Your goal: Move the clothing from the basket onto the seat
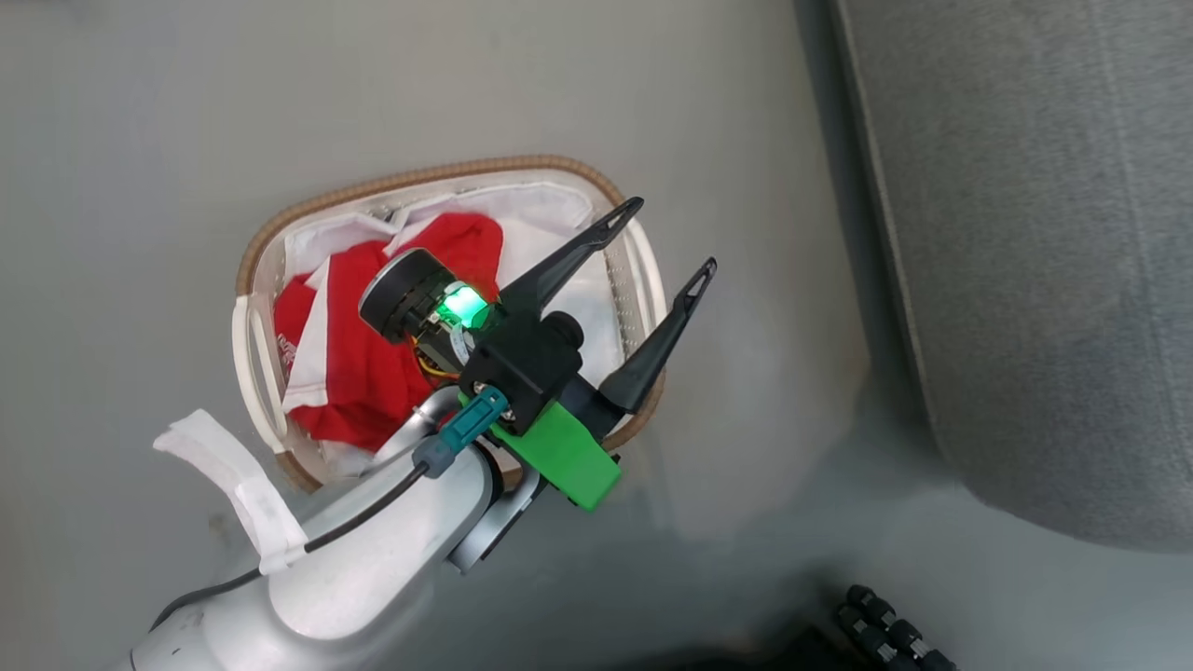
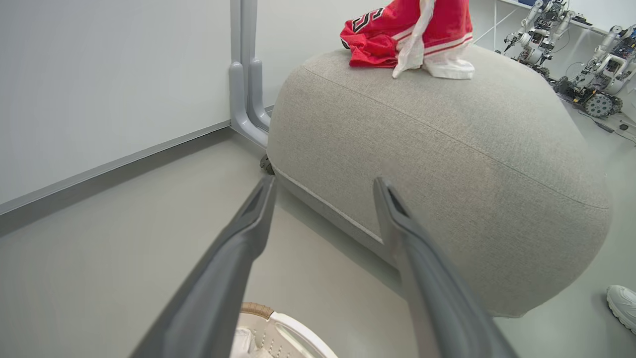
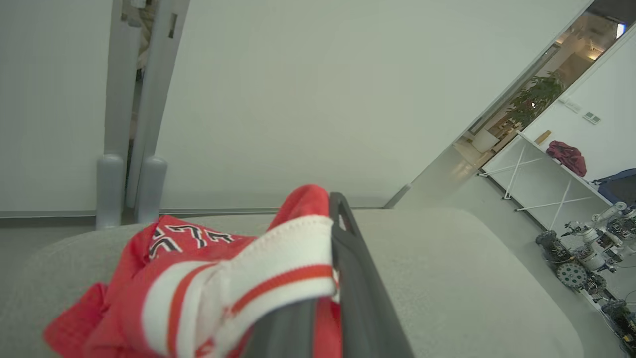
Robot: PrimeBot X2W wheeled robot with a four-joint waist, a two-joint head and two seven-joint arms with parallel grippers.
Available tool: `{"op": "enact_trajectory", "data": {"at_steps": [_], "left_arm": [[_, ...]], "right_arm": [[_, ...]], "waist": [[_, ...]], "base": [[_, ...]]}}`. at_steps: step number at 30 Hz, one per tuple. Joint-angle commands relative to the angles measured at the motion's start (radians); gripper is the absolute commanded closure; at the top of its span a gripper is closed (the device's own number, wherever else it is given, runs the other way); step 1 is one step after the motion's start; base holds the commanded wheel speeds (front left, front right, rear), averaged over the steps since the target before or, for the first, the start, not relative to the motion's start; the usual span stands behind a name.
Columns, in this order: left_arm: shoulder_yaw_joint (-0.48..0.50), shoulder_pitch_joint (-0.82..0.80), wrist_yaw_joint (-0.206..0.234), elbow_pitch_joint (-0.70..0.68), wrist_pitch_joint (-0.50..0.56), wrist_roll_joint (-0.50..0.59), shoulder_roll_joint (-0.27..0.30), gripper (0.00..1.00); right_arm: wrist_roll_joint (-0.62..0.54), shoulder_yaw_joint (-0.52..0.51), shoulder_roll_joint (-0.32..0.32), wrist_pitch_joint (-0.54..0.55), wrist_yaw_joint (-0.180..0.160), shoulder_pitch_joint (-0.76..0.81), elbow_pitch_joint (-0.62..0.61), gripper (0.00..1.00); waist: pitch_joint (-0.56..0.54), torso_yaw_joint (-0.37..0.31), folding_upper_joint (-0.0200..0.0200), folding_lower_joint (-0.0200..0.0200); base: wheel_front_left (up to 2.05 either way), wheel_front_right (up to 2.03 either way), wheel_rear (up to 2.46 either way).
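Note:
The basket (image 1: 410, 182) stands on the floor with red and white clothing (image 1: 363, 373) bunched in its left half over the white liner. My left gripper (image 1: 672, 235) hangs open and empty above the basket's right rim. In the left wrist view its fingers (image 2: 325, 182) point toward the grey seat (image 2: 447, 149), and the basket's rim (image 2: 278, 328) shows below them. A red garment with numerals (image 2: 397, 35) lies on top of the seat. My right gripper (image 3: 325, 211) is shut on that garment's (image 3: 198, 278) white striped band, just above the seat (image 3: 447, 278).
The seat's edge (image 1: 1053, 233) runs down the right, with bare floor between it and the basket. A grey post (image 2: 243, 74) stands by the wall behind the seat. Other robots (image 2: 591, 74) and a white shoe (image 2: 623, 303) lie beyond it.

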Motion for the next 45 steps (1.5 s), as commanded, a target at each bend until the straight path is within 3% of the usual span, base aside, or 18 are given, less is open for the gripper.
{"op": "enact_trajectory", "data": {"at_steps": [1,7,8,10,11,12,20,32,40,45], "left_arm": [[0.000,-0.013,0.006,-0.002,0.002,0.004,0.005,0.00],[-0.005,-0.005,0.011,-0.009,0.016,0.001,0.022,0.00],[-0.005,-0.008,0.013,-0.011,0.018,0.002,0.025,0.00],[-0.005,-0.011,0.014,-0.013,0.023,0.003,0.031,0.00],[-0.005,-0.010,0.016,-0.014,0.024,0.002,0.034,0.00],[-0.005,-0.008,0.017,-0.014,0.026,0.001,0.035,0.00],[-0.004,0.011,0.022,-0.006,0.017,-0.013,0.038,0.00],[0.024,0.065,0.028,0.037,-0.027,-0.075,0.015,0.00],[0.089,0.121,0.029,0.110,-0.065,-0.121,-0.013,0.00],[0.177,0.177,0.032,0.150,-0.071,-0.136,-0.036,0.00]], "right_arm": [[-0.010,-0.013,0.007,-0.013,-0.001,0.033,0.023,1.00],[-0.034,-0.027,0.071,-0.048,-0.001,0.090,0.110,1.00],[-0.038,-0.023,0.076,-0.058,-0.001,0.094,0.119,0.96],[-0.044,-0.019,0.088,-0.068,-0.001,0.104,0.136,0.60],[-0.044,-0.015,0.096,-0.073,-0.001,0.108,0.144,0.25],[-0.043,-0.010,0.103,-0.078,-0.001,0.112,0.152,0.00],[0.008,0.070,0.143,-0.138,-0.001,0.154,0.179,0.00],[0.124,0.214,0.168,-0.166,-0.001,0.341,0.112,0.00],[0.200,0.264,0.161,-0.166,-0.001,0.424,-0.007,0.00],[0.236,0.246,0.194,-0.166,-0.001,0.477,-0.088,0.00]], "waist": [[0.062,0.035,0.0000,-0.0002],[0.065,0.009,0.0000,-0.0002],[0.065,0.003,0.0000,-0.0002],[0.063,-0.007,0.0000,-0.0002],[0.061,-0.012,0.0000,-0.0002],[0.058,-0.017,0.0000,-0.0002],[0.006,-0.058,0.0000,-0.0002],[-0.160,-0.084,0.0000,-0.0002],[-0.283,-0.047,0.0000,-0.0002],[-0.365,0.006,0.0000,-0.0002]], "base": [[0.00,0.00,0.00],[0.00,0.00,0.00],[0.00,0.00,0.00],[0.00,0.00,0.00],[0.00,0.00,0.00],[0.00,0.00,0.00],[0.00,0.00,0.00],[0.00,0.00,0.00],[0.00,0.00,0.00],[0.00,0.00,0.00]]}}
